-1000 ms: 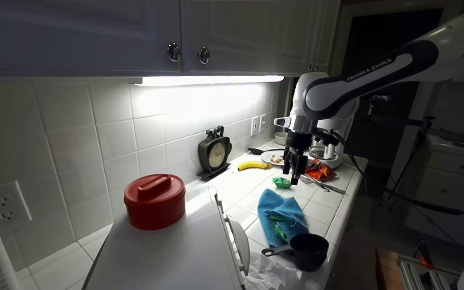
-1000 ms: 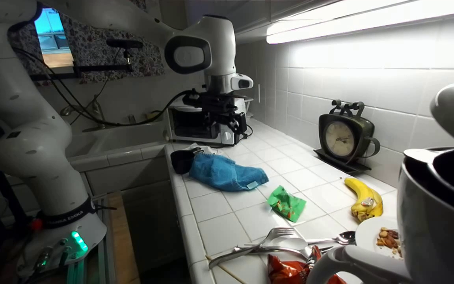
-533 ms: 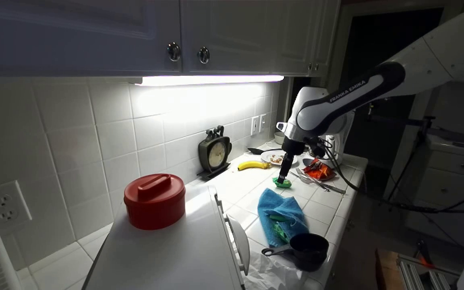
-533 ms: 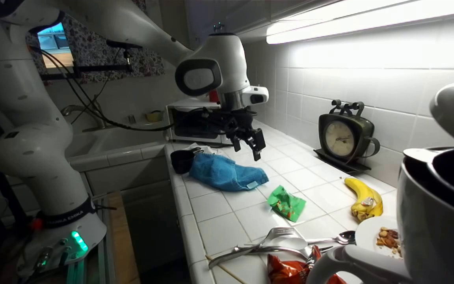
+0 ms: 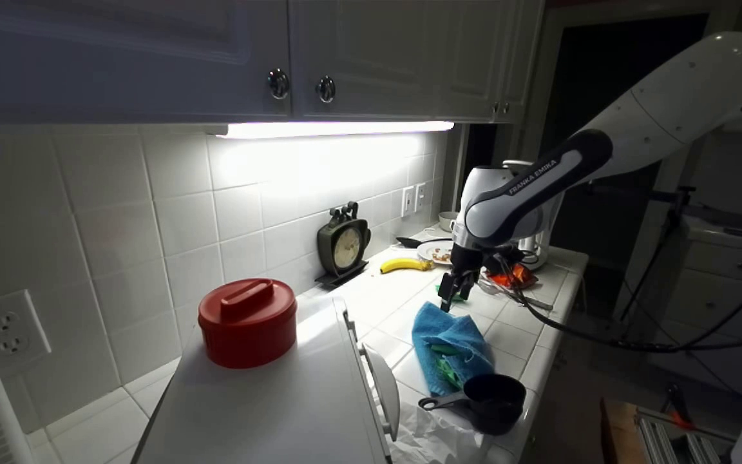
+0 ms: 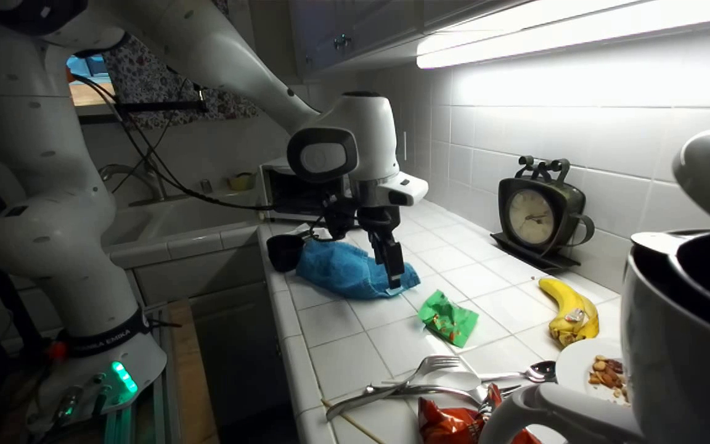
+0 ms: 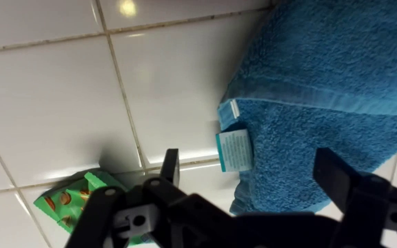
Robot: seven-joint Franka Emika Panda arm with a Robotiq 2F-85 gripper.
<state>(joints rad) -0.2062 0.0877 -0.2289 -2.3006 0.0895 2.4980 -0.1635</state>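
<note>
Green packet (image 6: 447, 319) and black cup (image 6: 284, 254) flank the blue towel (image 6: 339, 271).

In an exterior view, the end effector (image 5: 450, 300) points down at a blue towel (image 5: 453, 327).

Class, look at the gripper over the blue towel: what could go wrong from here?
The open gripper may close on only the edge of the blue towel, which could slip free.
Dragging the towel might nudge the black measuring cup beside it, near the edge of the tiled counter.
The gripper could also brush the green snack packet lying close by.
</note>
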